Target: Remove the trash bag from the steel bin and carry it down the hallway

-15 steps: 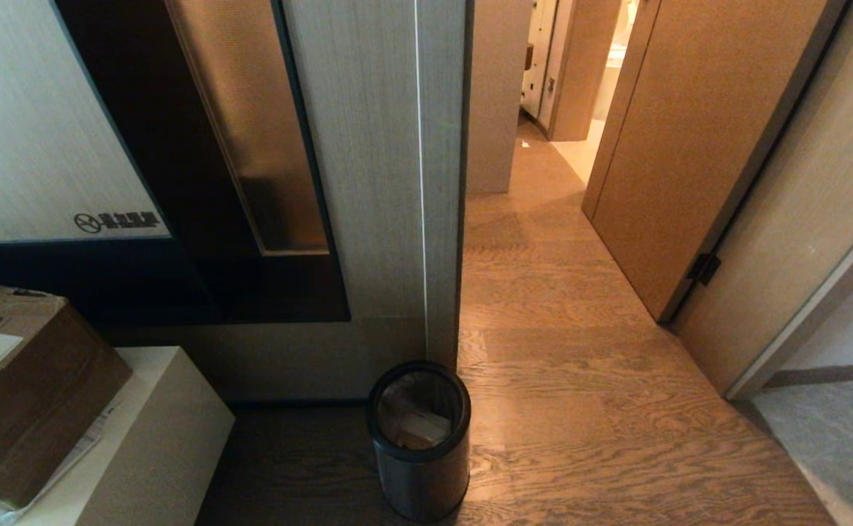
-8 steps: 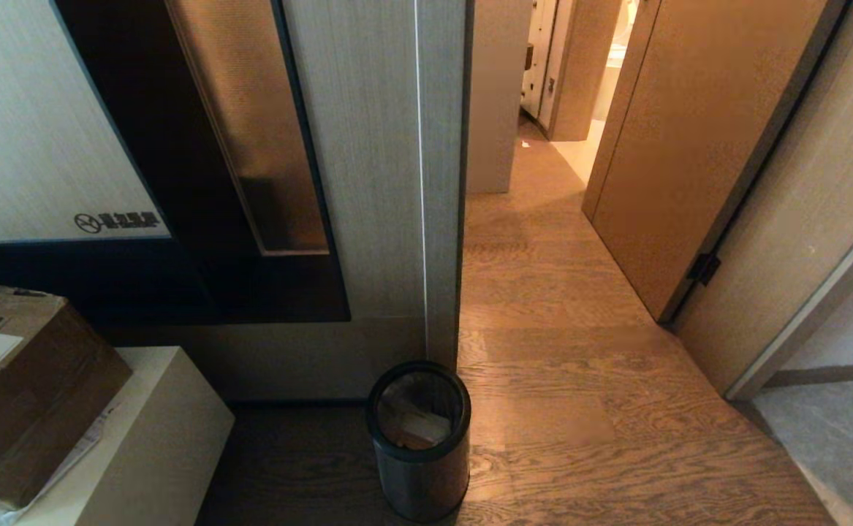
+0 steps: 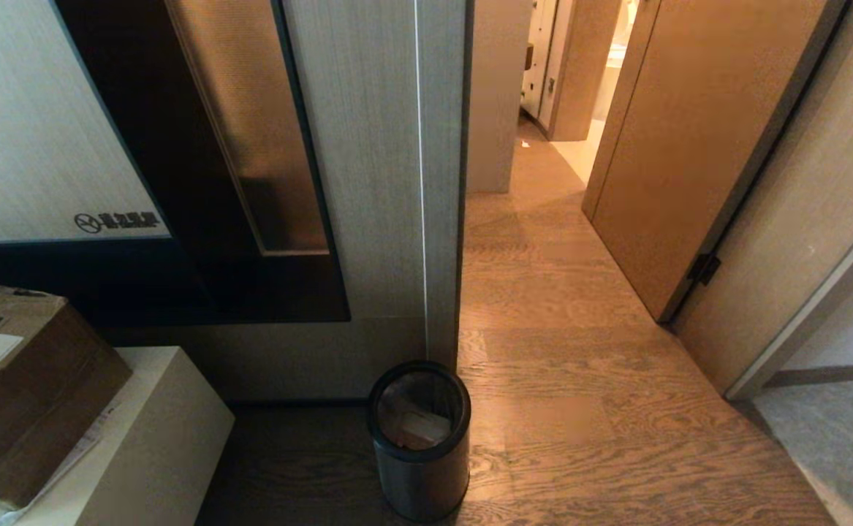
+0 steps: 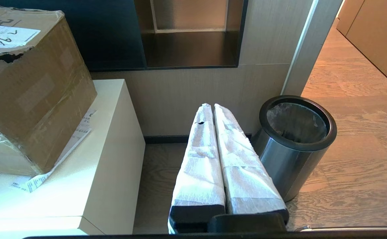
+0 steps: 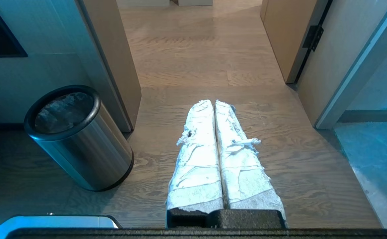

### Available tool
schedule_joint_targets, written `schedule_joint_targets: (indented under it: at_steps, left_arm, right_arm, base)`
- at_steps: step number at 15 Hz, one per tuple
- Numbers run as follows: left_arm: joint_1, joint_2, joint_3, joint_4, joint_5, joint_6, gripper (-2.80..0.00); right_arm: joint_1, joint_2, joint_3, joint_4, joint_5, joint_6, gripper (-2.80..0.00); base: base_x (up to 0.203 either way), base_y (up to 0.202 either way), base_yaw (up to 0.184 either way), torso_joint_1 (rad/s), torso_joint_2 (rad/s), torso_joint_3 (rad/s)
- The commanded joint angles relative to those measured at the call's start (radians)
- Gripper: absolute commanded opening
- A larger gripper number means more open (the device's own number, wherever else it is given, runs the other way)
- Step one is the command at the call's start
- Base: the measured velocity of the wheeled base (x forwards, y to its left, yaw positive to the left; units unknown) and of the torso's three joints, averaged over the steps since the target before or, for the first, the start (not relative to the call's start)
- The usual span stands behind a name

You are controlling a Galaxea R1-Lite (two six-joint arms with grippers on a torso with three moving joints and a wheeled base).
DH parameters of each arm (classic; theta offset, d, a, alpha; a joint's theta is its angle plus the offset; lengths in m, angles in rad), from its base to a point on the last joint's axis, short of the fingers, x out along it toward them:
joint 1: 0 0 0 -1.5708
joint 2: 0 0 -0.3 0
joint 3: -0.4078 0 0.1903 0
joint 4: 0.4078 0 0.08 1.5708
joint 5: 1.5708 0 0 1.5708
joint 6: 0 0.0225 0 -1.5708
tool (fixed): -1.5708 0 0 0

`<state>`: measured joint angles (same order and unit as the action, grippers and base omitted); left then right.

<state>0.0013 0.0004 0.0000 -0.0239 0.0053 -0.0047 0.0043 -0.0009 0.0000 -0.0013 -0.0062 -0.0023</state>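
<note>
Wood-grain flooring runs from the foreground into the hallway (image 3: 536, 219), between a pale panelled wall and a brown door (image 3: 682, 146). At the wall's outer corner stands the steel bin (image 3: 420, 446), upright on the floor. The trash bag (image 3: 415, 420) sits inside it, its crinkled plastic lining the opening below the black rim, with pale scraps visible within.

Step in hand: start position, before any reach. Neither arm appears in the head view. The left tool (image 4: 213, 108) is closed and empty, its wrapped fingers pressed together, pointing at the floor just beside the bin. The right tool (image 5: 214, 103) is likewise closed and empty, aimed down the passage, with the bin off to its side and well apart. A cardboard box (image 3: 24, 387) rests on a cream cabinet (image 3: 170, 431) to the robot's left.

Next move, as judged: one tool must open, descend to the bin mouth and pinch the bag's edge at the rim. The thin film will likely slip or tear under a poor grip.
</note>
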Motion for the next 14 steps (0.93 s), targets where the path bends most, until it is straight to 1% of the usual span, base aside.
schedule_joint_targets:
  at_steps: [1,14]
  left_arm:
    - [0.0,0.0,0.012,-0.001,0.001,0.0,-2.8]
    - [0.0,0.0,0.012,-0.001,0.001,0.0,-2.8]
  right_arm:
    - [0.0,0.001,0.0,0.0,-0.001,-0.001,-2.8]
    - [0.0,0.001,0.0,0.0,-0.001,-0.001,-2.8]
  base:
    - [0.0,0.0,0.0,0.0,0.0,0.0]
    - [0.0,0.0,0.0,0.0,0.0,0.0]
